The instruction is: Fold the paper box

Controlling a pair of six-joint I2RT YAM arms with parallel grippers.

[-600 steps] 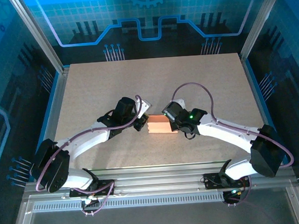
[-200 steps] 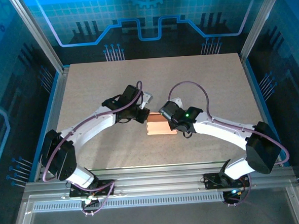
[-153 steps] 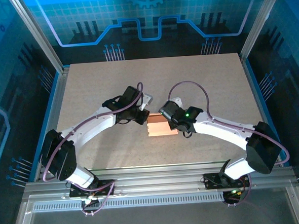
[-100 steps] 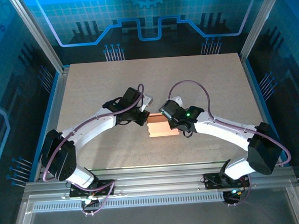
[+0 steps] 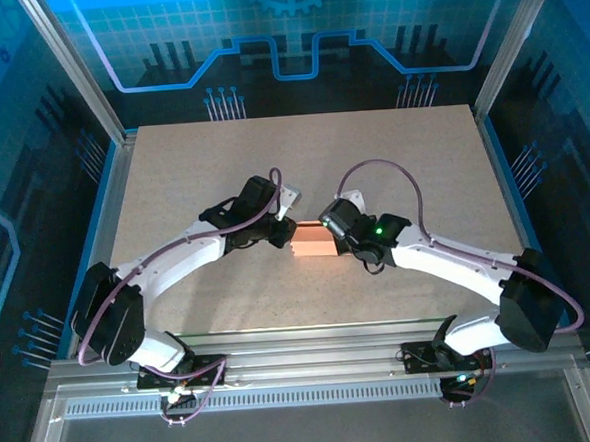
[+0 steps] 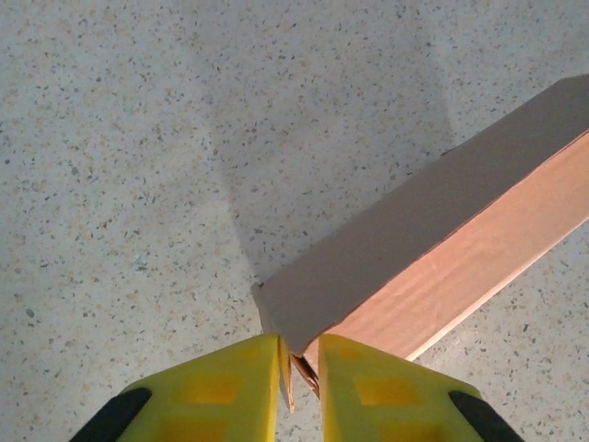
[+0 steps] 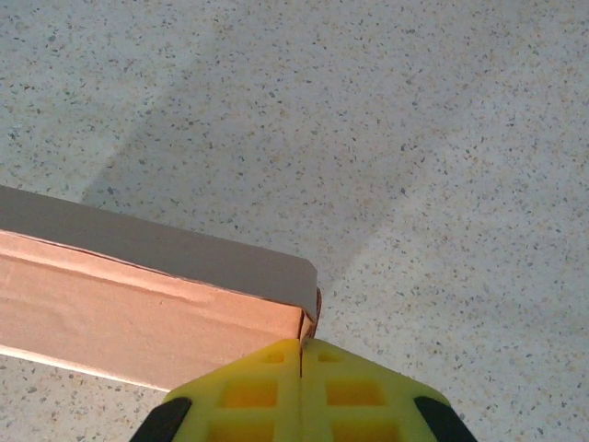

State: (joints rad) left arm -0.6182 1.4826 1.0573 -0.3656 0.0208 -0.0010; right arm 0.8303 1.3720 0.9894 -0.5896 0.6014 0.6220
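Observation:
The salmon-orange paper box (image 5: pixel 314 243) is held up above mid-table as a small closed rectangular block between my two grippers. In the left wrist view the paper box (image 6: pixel 442 249) runs up to the right, with its grey top in shadow. The left gripper (image 6: pixel 299 368) is nearly closed on thin cardboard flap edges at the near end of the paper box. In the right wrist view the paper box (image 7: pixel 138 313) lies to the left. The right gripper (image 7: pixel 301 345) is pressed tight together at the end corner of the paper box, pinching a thin flap. From above, the left gripper (image 5: pixel 284 236) and the right gripper (image 5: pixel 336 236) flank the box.
The speckled beige table (image 5: pixel 271 162) spreads out beyond the box on every side. An aluminium frame (image 5: pixel 120 151) and blue walls enclose it. Both arms arch in from the near edge and meet at the centre.
The box has shifted slightly farther and looks narrower from above, as if tipped up. Both grippers moved with it and stay at its ends.

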